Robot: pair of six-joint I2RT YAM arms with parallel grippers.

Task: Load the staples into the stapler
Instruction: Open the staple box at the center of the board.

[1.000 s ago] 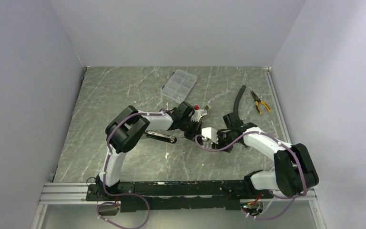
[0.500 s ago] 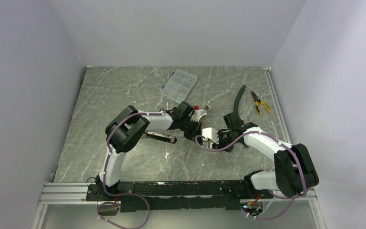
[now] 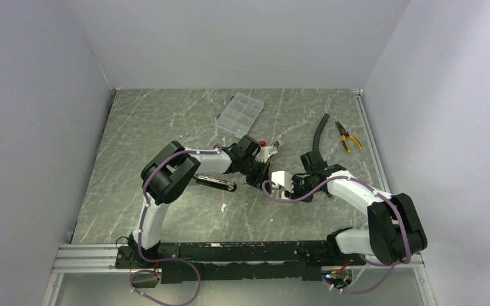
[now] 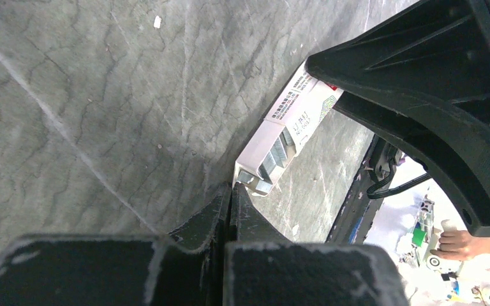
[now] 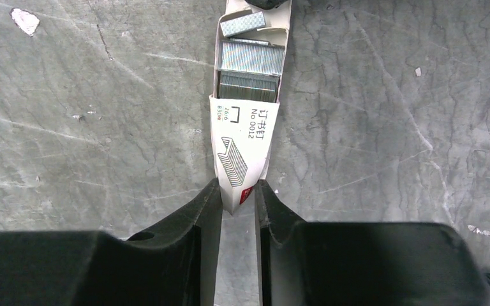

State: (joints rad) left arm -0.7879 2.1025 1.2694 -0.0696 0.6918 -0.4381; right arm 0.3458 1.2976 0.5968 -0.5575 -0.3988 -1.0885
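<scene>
Right gripper [image 5: 236, 191] jaws clamped on printed end of small white cardboard staple box [image 5: 239, 150], middle of surface. Tray [image 5: 224, 38] slid out, silvery staple strips [image 5: 250, 60] exposed. Left gripper [image 4: 230, 205] jaws together, tips at tray's far end. Long black stapler [image 3: 215, 183] nearby, toward left edge.

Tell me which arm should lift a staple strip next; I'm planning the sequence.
Left, probably. The right gripper is clamped on the box sleeve, steadying it; the left gripper, shut on the tray's end edge, sits right by the exposed staples.

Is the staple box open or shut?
Open: the tray sticks out of the sleeve, with staple strips showing inside.
</scene>
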